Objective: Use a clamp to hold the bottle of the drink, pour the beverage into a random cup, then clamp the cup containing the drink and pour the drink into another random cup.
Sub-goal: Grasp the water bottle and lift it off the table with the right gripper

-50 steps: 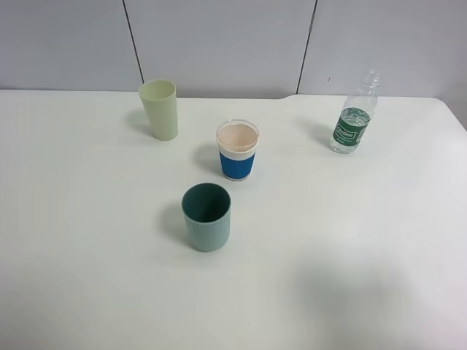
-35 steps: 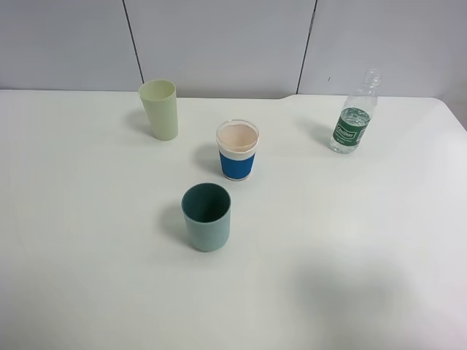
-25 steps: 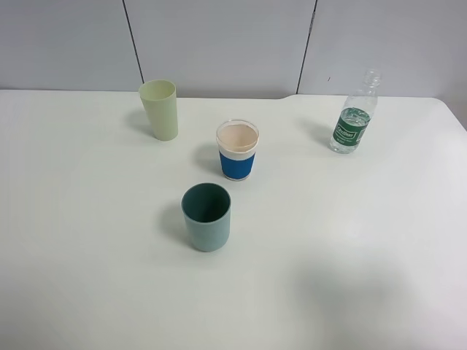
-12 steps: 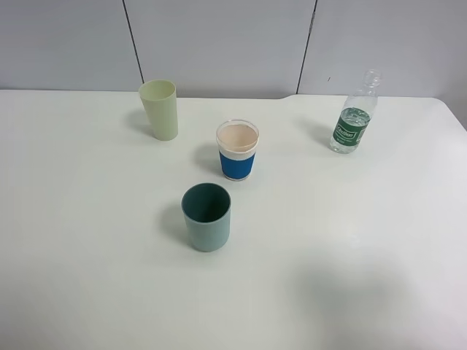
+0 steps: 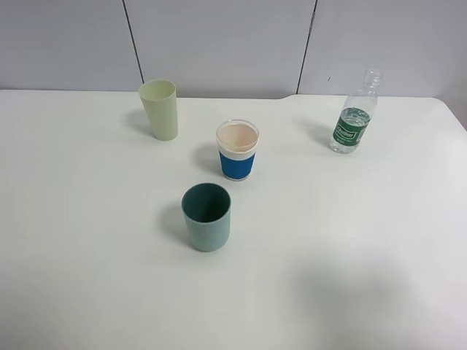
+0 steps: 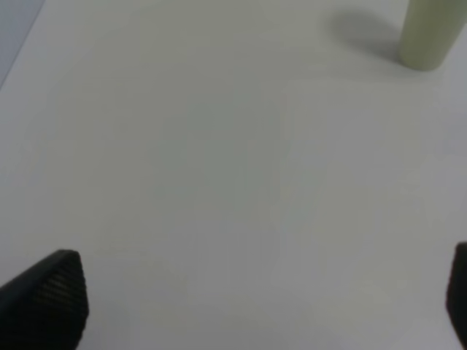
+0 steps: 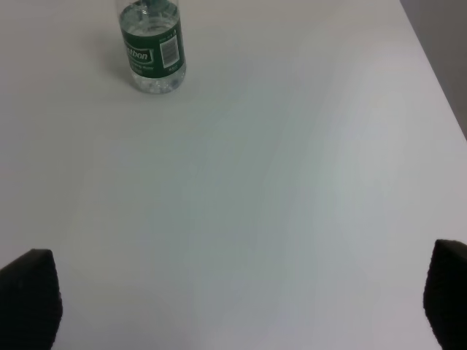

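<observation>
The white table [image 5: 365, 240] fills nearly everything I see, and nothing on it has shifted over the last couple of seconds. By my judgement the task has not begun, and no drink has been poured.

My left claw [image 6: 252, 299] and right claw [image 7: 237, 295] hang above bare tabletop. Each is spread wide, with only the dark fingertips showing at the edges of its wrist view, and neither has hold of anything. From the high camera neither claw shows at all.

The tall pale green cup [image 5: 160, 109] stands upright at the far left. The teal cup [image 5: 206, 216] stands nearest to me, around the middle. The white cup with the blue sleeve [image 5: 238, 150] is between them, a little further back than the teal one. All three stand apart from one another.

The bottle [image 5: 354, 117], clear with a green label, stands upright at the far right, well apart from the cups. It sits ahead of my right claw, so I judge that claw should reach for it first.
</observation>
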